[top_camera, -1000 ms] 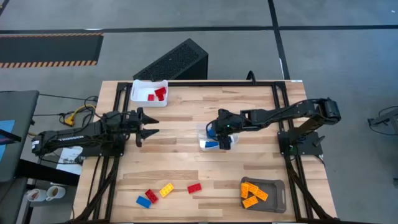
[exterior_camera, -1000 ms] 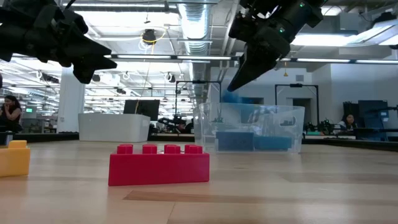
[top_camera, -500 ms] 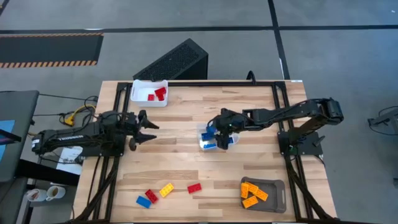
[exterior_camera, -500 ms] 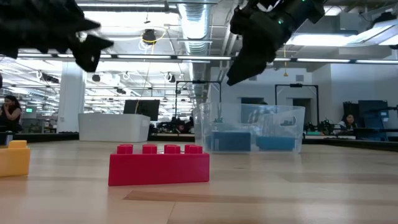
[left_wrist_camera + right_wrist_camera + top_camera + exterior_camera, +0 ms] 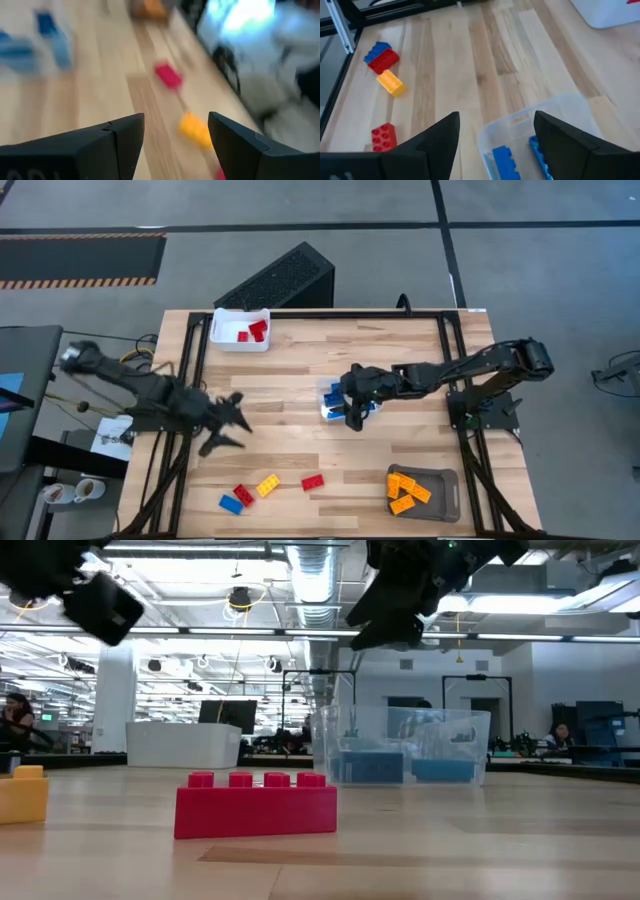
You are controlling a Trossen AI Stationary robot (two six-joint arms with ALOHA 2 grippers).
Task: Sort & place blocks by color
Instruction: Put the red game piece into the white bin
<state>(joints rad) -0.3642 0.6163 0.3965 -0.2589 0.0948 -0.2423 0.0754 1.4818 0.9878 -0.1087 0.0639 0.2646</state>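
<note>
Currently my left gripper (image 5: 232, 427), jaws wide and empty, is the nearer arm; the loose red brick (image 5: 312, 481) lies beyond it toward the table's near edge.

Tabletop (image 5: 300, 380): pale wood, matt, planked. Blocks (image 5: 384, 59): glossy studded plastic. Bin (image 5: 540, 120) under right claw (image 5: 496, 131): clear plastic. Claws: matt black.

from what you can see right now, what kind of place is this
Probably a robotics lab or open workshop: a wooden table in a black frame with two arms, exposed ceiling ducts overhead, and rows of workstations with a person seated behind.
</note>
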